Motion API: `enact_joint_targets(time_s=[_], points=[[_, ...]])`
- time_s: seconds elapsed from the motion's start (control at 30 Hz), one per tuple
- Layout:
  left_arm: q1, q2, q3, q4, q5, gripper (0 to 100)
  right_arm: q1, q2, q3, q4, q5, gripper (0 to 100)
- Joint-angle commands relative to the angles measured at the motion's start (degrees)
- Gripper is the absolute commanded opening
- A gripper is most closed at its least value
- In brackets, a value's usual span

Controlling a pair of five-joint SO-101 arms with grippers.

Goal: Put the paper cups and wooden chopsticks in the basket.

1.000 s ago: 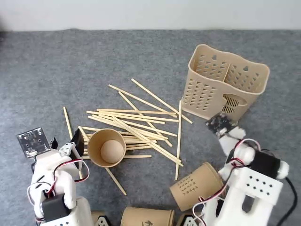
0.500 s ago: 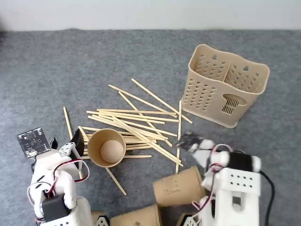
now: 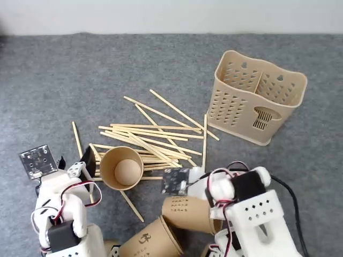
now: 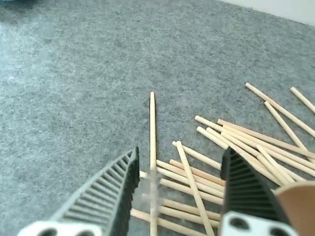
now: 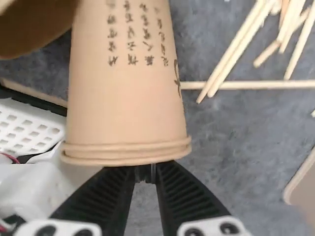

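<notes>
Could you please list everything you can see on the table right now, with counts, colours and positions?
basket: one, beige, perforated, upright at the far right.
chopsticks: well over a dozen, pale wood, in a loose pile mid-table, left of the basket.
upright cup: one, brown paper, at the pile's near left edge.
lying cup: one, brown paper, on its side at the right gripper.
second lying cup: one, brown paper, on its side at the near edge.
table cover: one, grey, carpet-like.
left gripper: black jaws open, above chopsticks, beside the upright cup.
right gripper: black jaws together at the lying cup's rim.
</notes>
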Motion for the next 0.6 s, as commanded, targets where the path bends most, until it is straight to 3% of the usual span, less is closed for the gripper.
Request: enact_joint_targets(time_s=[0.0, 0.27, 0.57], points=[[0.09, -0.88, 0.66, -2.73, 0.35, 26, -4.97, -0.40, -4.13, 0.04, -4.31, 0.9], [0.09, -0.88, 1.19, -3.87, 0.35, 26, -15.43, -0.40, -5.19, -6.99, -15.56, 0.9], [0.09, -0.88, 1.19, -3.87, 0.35, 26, -16.48, -0.40, -5.36, -13.05, -19.43, 0.9]])
